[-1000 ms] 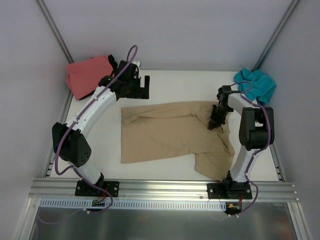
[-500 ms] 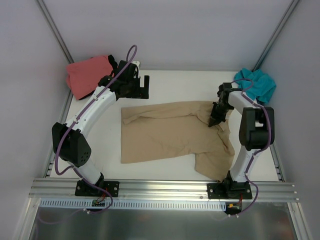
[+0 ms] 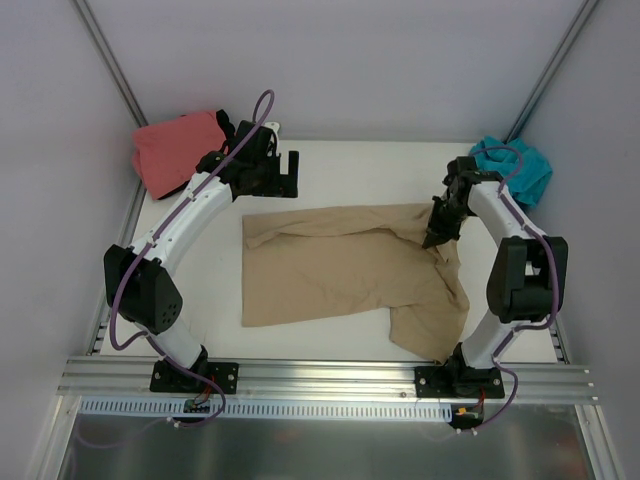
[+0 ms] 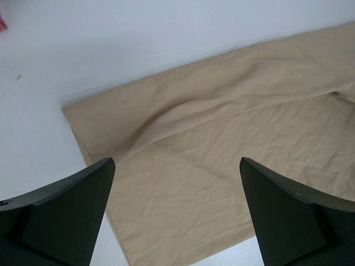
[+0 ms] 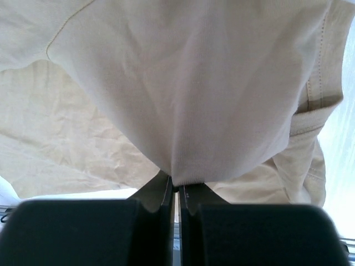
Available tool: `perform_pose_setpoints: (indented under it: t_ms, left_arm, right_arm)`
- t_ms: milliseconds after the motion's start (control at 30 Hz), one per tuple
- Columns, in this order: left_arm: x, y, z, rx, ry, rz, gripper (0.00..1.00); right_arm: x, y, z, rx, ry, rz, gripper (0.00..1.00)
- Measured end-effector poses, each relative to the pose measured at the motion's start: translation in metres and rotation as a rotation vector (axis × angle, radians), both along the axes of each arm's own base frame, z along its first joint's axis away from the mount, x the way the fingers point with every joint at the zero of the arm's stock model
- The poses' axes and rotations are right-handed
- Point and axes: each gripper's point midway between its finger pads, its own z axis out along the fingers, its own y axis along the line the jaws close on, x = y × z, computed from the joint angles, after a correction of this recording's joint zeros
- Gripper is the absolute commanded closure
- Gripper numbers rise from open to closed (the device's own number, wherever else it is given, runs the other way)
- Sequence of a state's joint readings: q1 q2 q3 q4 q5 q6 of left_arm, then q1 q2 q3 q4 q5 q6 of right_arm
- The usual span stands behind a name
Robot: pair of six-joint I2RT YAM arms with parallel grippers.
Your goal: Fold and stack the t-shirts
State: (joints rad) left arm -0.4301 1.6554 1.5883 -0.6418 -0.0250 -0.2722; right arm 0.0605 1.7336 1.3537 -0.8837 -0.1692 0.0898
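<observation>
The tan t-shirt (image 3: 340, 265) lies spread mid-bench, mostly flat, with a sleeve trailing toward the near right edge and a crease running across its far half. At its far right corner the cloth is pinched between the jaws of the right arm (image 3: 497, 212). A second ago those jaws were a little apart over that spot; now they are pressed together on a fold. The wrist view shows the fabric (image 5: 188, 100) tenting up out of the closed tips, so the grip looks secure and the corner is just off the bench (image 3: 370, 170). The arm has also risen. That suggests the grasp step is done and a release comes next. The jaws of the left arm (image 3: 190, 215) stand spread wide, hovering above the shirt's far left corner and holding nothing, as they did before. The coral t-shirt (image 3: 170, 150) sits bunched at far left and the teal t-shirt (image 3: 515, 168) at far right, both unfolded.
</observation>
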Motion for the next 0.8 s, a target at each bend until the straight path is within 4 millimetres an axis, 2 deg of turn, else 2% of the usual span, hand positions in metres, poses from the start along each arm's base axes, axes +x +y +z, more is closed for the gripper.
perform_pose_setpoints:
  t_ms: [100, 167, 200, 233, 300, 333, 500, 667, 800]
  left_arm:
    - [0.000, 0.000, 0.000, 0.000, 0.000, 0.000, 0.01]
    - [0.000, 0.000, 0.000, 0.000, 0.000, 0.000, 0.01]
    - [0.000, 0.000, 0.000, 0.000, 0.000, 0.000, 0.01]
    - [0.000, 0.000, 0.000, 0.000, 0.000, 0.000, 0.01]
    - [0.000, 0.000, 0.000, 0.000, 0.000, 0.000, 0.01]
    - [0.000, 0.000, 0.000, 0.000, 0.000, 0.000, 0.01]
    - [0.000, 0.000, 0.000, -0.001, 0.001, -0.001, 0.01]
    - [-0.001, 0.000, -0.002, -0.001, 0.007, -0.004, 0.01]
    - [-0.003, -0.001, -0.006, -0.001, 0.019, -0.007, 0.01]
  right_arm:
    - [-0.003, 0.000, 0.001, 0.001, 0.007, 0.005, 0.99]
    - [-0.008, 0.000, 0.000, 0.001, 0.016, 0.006, 0.76]
    - [-0.012, -0.001, -0.001, -0.001, 0.022, 0.010, 0.69]
    - [-0.015, -0.001, -0.002, -0.003, 0.028, 0.015, 0.44]
    - [-0.022, -0.003, -0.003, -0.009, 0.040, 0.024, 0.19]
    - [-0.025, -0.004, -0.003, -0.014, 0.043, 0.026, 0.01]
    - [-0.031, -0.014, 0.001, -0.071, 0.037, 0.037, 0.01]
    - [-0.031, -0.034, 0.005, -0.155, 0.013, 0.019, 0.01]
    - [-0.031, -0.051, -0.004, -0.180, 0.017, -0.022, 0.01]
